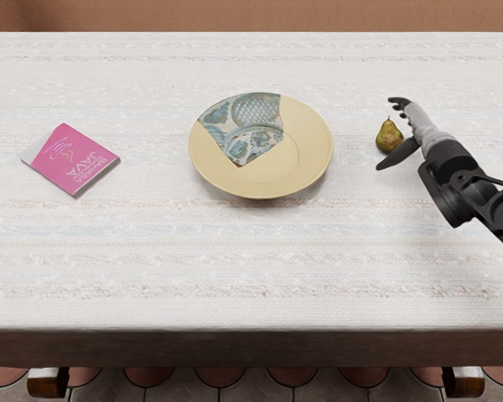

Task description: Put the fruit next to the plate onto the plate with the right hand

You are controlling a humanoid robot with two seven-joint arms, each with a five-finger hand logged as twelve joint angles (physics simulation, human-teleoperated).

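A pear stands upright on the tabletop near its right edge, well right of the cream plate. The right hand is open, its fingers spread beside the pear. A pink packet lies toward the left edge.

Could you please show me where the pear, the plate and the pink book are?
pear [389, 136]: head view, on the middle of its yellow-green body.
plate [306, 159]: head view, on the bare yellow part at its right side.
pink book [70, 157]: head view, on the middle of its cover.
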